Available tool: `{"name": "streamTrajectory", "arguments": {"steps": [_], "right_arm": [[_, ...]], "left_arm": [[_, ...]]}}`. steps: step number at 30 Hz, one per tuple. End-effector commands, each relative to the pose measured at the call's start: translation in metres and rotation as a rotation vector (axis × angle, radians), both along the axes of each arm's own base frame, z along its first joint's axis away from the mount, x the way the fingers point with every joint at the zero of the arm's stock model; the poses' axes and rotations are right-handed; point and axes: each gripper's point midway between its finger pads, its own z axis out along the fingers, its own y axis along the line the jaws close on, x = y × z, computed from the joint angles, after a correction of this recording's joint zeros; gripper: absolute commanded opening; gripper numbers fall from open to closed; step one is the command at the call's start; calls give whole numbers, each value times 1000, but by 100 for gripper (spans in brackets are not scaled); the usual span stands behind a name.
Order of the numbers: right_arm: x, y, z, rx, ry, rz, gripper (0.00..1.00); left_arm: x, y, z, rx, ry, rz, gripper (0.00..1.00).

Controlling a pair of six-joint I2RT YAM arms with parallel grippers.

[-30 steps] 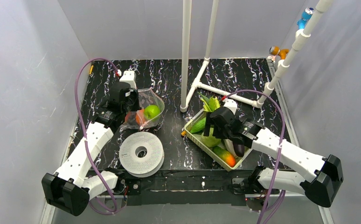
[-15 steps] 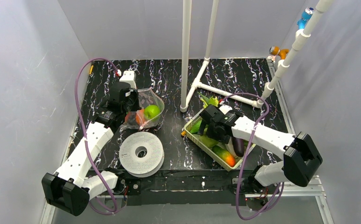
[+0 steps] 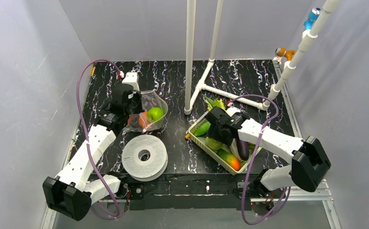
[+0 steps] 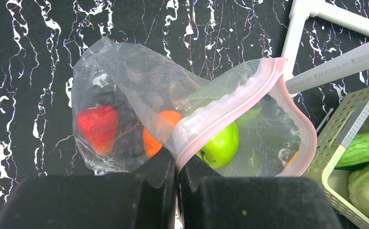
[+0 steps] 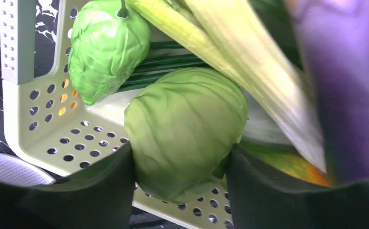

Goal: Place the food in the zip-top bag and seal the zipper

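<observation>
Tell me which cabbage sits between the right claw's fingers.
The bigger cabbage, flanked by both fingers; the smaller cabbage, with a stem, lies apart near the tray's corner.

A white round spool (image 3: 144, 156) is lying flat near the front left of the black marbled table (image 3: 178, 148). A pale green perforated tray (image 3: 202, 147) is sitting angled at right. A white pipe frame (image 3: 190, 57) is standing behind it. A small orange item (image 3: 283, 51) is sitting at the far right corner.

Counting what is here
One bag (image 4: 139, 81), one tray (image 5: 18, 43), one spool (image 3: 155, 160), two cabbages (image 5: 185, 133) (image 5: 108, 45), one apple (image 4: 220, 145), one orange (image 4: 151, 143), one eggplant (image 5: 349, 71).
</observation>
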Motion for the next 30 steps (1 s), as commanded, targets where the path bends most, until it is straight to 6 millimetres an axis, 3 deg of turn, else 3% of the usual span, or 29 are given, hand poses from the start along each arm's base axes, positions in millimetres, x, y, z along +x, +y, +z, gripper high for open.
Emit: {"name": "streamTrajectory", "arguments": {"steps": [1,3,6,10,13,17,21,30], "right_arm": [[2,-20,25,-23,-79,-37,48],[3,-22,34,-8,-108,-39,32],[5,-25,51,18,-158,-37,16],[7,-27,76,51,-223,-10,4],[8,-20,95,104,-281,62,1],[6,16,129,284,-412,290,1],[-10,71,174,552,-603,616,1],[-20,163,212,788,-544,980,1]], "left_arm": [[-1,0,6,-2,-20,3,0],[-1,0,5,-4,-18,1,0],[-1,1,6,-2,-19,4,0],[-1,1,6,-2,-19,5,0],[-1,0,6,-4,-19,4,0],[-2,-2,6,-13,-19,-5,0],[-3,-4,8,-17,-22,-13,0],[-6,-3,14,-20,-41,-13,0]]}}
